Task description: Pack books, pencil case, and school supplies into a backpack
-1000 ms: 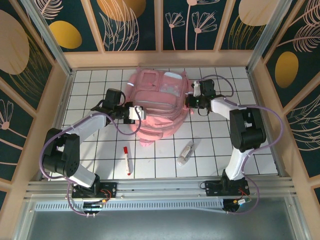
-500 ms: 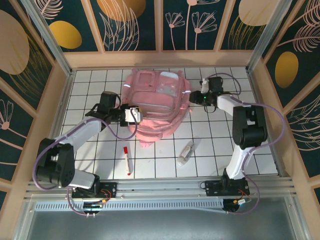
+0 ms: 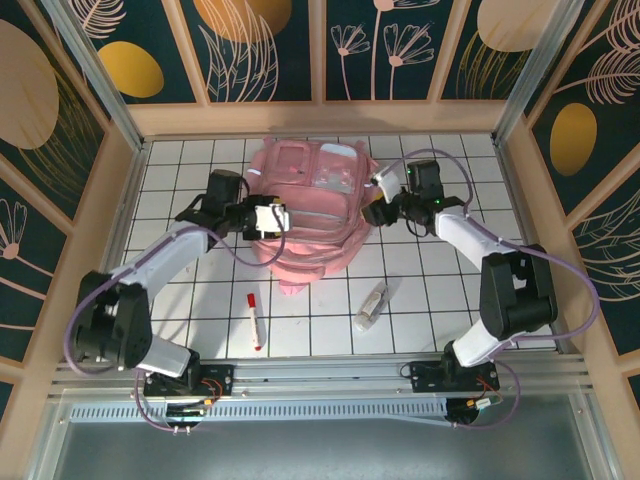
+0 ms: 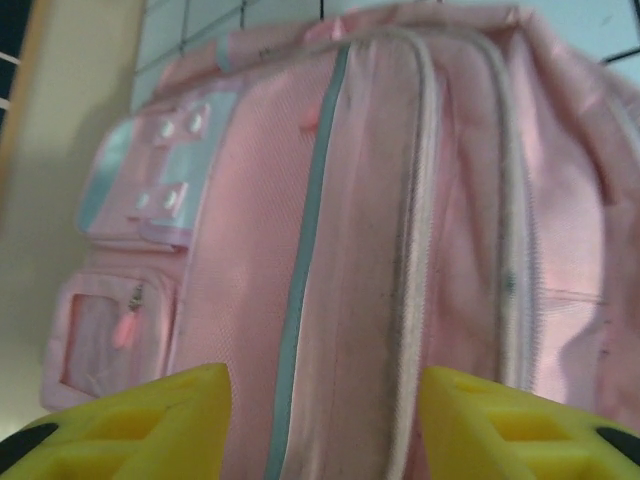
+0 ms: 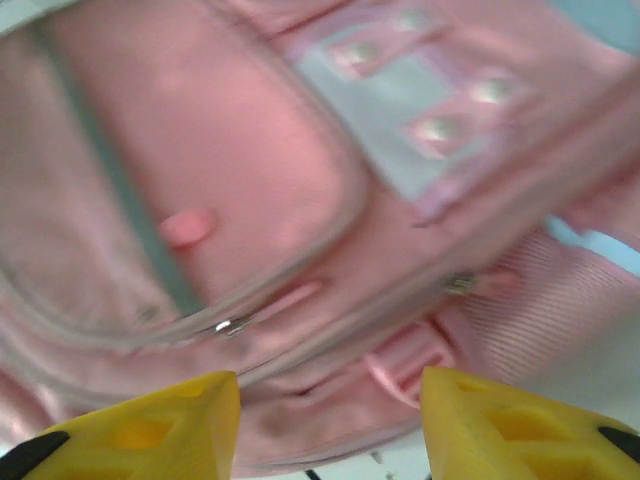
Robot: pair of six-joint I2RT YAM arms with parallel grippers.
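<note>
Both grippers were pinched shut a second ago and have sprung apart since, and the right arm's elbow has swung out further to the right. From the overhead cam I've got the left gripper (image 3: 269, 218) parked at the left edge of the backpack (image 3: 310, 215) and the right gripper (image 3: 374, 204) at its right edge, facing each other across it. On the left wrist cam the yellow fingers (image 4: 150, 420) are spread wide with the pink fabric and its zipper lines ahead of them, nothing pinched. It's the same on the right wrist cam: the fingers are apart and a zipped front pocket is in front, a bit blurry. The backpack lies flat at the far middle of the white tiled table (image 3: 430, 290). The red-and-white marker (image 3: 254, 319) and a pale packet (image 3: 371, 306) lie loose on the tiles nearer the arm bases, well apart from each other and clear of the backpack.
</note>
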